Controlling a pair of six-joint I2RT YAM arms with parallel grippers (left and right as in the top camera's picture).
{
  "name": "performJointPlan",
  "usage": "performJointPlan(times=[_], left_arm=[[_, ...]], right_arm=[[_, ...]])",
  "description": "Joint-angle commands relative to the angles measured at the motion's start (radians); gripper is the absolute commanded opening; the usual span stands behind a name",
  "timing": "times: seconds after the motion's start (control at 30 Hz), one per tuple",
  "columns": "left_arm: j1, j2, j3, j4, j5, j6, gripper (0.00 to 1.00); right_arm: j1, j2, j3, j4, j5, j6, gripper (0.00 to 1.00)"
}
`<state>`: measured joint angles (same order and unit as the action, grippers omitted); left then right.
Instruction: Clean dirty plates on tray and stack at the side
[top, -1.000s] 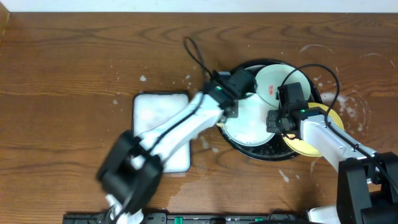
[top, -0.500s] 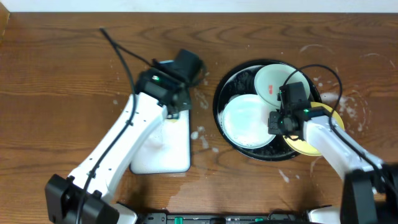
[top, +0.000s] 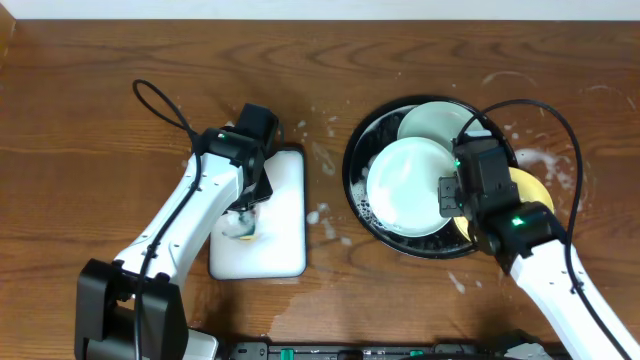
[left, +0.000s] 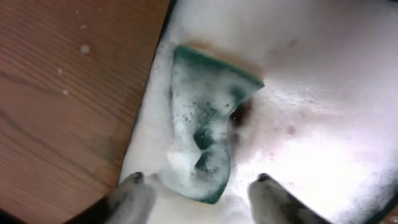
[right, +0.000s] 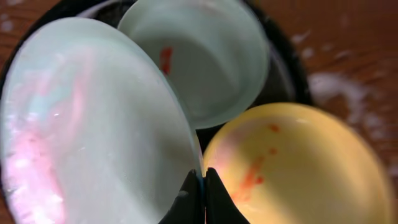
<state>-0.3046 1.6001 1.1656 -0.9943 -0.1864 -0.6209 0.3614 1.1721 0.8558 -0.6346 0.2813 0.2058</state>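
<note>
1. Overhead view: the left gripper (top: 243, 218) hangs over the white foam dish (top: 285, 240), with the sponge (top: 240, 228) directly beneath it. The tray (top: 352, 175) lies well apart to the right across the table (top: 100, 100).
2. Left tool state: released. In the left wrist view both fingertips (left: 130, 196) stand clear on either side of the sponge (left: 202, 134) and neither touches it.
3. Sponge axis: its long axis runs from the fingertips away up the frame, along the gripper's reach. The closing line therefore crosses its narrow width. It lies flat in the suds, just beside the dish's left edge.
4. Right tool state: the right gripper (right: 202, 186) is clenched on the near rim of the front mint plate (right: 93, 124). The jaws are pinched together with the plate's edge between them.
5. Plate location: the front mint plate (top: 405, 185) is held up above the tray and overlaps the rear mint plate (top: 435, 122). The yellow plate (top: 525, 190) lies at the tray's right rim, partly under the right arm.
6. Plate heading: being round, it has no long axis. Its smeared face appears to be turned upward and away from the right gripper, towards the left arm.
7. Judgement: the sponge must travel rightward to that face, and the left arm is the nearer arm to the sponge
</note>
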Motion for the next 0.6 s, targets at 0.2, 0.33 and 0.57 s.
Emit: performJointPlan(times=[0.2,0.33,0.57], left_arm=[[0.003,0.003,-0.003,-0.008,-0.002,0.008,0.8],[0.003,0.003,-0.003,-0.008,-0.002,0.008,0.8],[0.003,0.003,-0.003,-0.008,-0.002,0.008,0.81]], right_arm=[[0.157,-0.031,0.022,0.071,0.43,-0.175,0.01],[0.274,-0.031,0.022,0.137,0.572,-0.277,0.01],[0.419,-0.031,0.022,0.14,0.691,-0.359,0.01]])
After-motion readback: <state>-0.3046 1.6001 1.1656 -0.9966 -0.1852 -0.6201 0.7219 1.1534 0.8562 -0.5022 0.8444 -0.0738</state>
